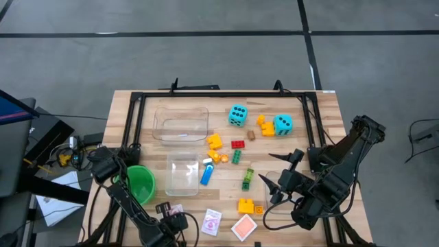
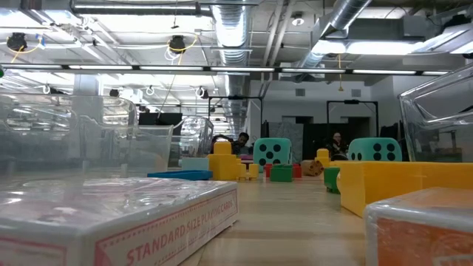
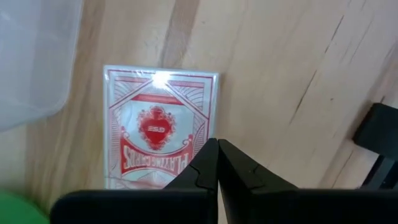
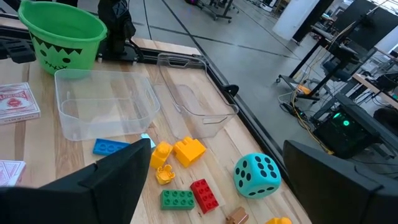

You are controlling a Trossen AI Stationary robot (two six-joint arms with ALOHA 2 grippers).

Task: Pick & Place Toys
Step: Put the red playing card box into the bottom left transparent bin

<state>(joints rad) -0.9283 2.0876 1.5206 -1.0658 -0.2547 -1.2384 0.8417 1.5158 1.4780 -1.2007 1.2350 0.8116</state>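
Note:
Two cyan dice [image 1: 238, 115] [image 1: 282, 124] rest on the table's far part. Small bricks lie in the middle: yellow [image 1: 215, 142], red [image 1: 237, 145], green [image 1: 247, 180], blue [image 1: 206, 173] and yellow [image 1: 245, 205]. Red-and-white card packs lie flat near the front edge [image 1: 211, 221] [image 1: 245, 226]. A third pack [image 3: 158, 124] lies under my left gripper [image 3: 217, 163], which is shut at the front left [image 1: 171, 218]. My right gripper [image 1: 281, 169] hangs wide open and empty above the table, right of the bricks; in its wrist view [image 4: 227, 186] one die and bricks lie ahead of it. My left gripper's shut fingertips [image 3: 208, 165] point down over one long side of the card pack [image 3: 155, 168], which lies flat on the table. I cannot tell whether they touch it.
A green cup [image 1: 140, 184] stands at the left by my left arm. Clear bins stand at the far left [image 1: 180, 123], the middle [image 1: 183, 171] and below my right gripper [image 1: 274, 202]. A black frame [image 1: 226, 92] runs along the table's edges.

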